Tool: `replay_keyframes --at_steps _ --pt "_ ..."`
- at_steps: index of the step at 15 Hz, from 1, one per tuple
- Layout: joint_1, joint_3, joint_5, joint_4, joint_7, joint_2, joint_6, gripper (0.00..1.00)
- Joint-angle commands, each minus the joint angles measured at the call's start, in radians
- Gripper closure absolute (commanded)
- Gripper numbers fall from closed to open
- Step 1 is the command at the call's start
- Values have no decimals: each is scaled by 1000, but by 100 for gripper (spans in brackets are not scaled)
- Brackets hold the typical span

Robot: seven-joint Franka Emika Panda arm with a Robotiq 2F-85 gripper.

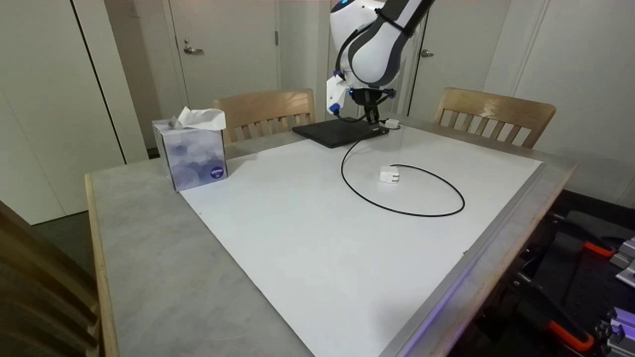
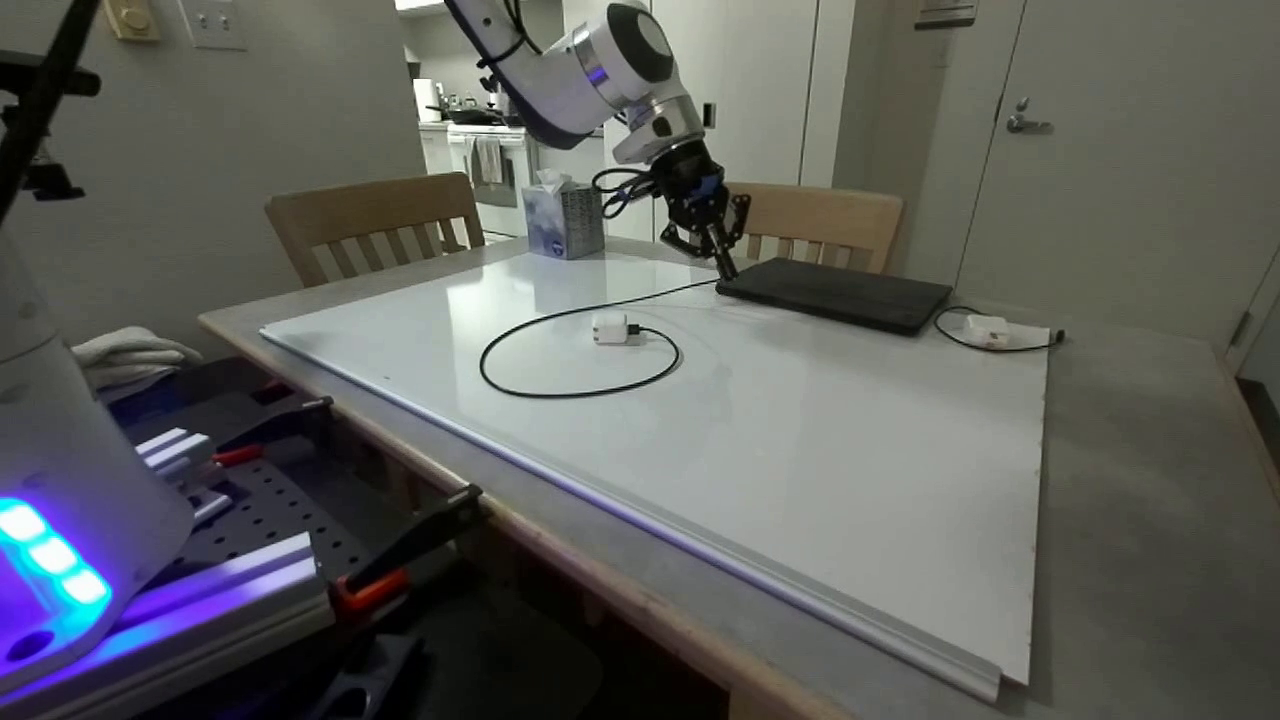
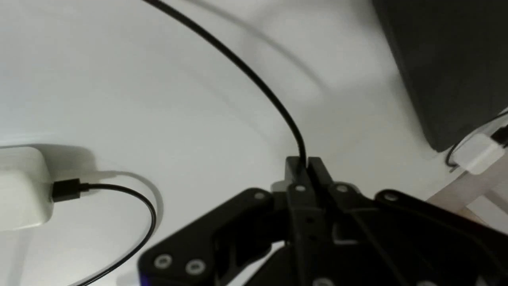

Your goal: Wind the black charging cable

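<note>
Jaws pinched tight hold the cord (image 3: pixel 254 75) between their tips. Biggest of all is the tabletop (image 1: pixel 158 248), and a wide white board (image 1: pixel 322 238) lies on it. The black pad (image 2: pixel 840 293) is at the board's far edge, and the jaws are down by its corner; I cannot tell if they touch it.

In the wrist view the cord runs out of the jaws in line with them, then bends away to the left. It looks lifted just there. The rest lies on the board in one big bend. In an exterior view it goes left from the jaws, swings round the near side and ends at the plug (image 2: pixel 609 328). So this small white plug sits inside the bend, nearer than the jaws and apart from them.

I think the next move turns on that: the jaws hold the outer part of the cord, with the plug in the middle. To wind it, they would need to bring it in and lay it along the bend. A pull the other way may drag it out straight.
</note>
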Motion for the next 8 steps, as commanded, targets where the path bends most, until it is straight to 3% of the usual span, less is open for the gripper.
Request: replay_keyframes --at_steps 1,5,6,7,8 --pt "98 -164 227 13 -1 55 -26 99" --pt "195 -325 474 -6 -3 123 -74 99" --pt "208 -344 505 -12 -3 131 -115 99" --pt "188 -313 477 -20 -3 105 -144 99" --pt "176 -309 458 -6 -3 111 -102 94"
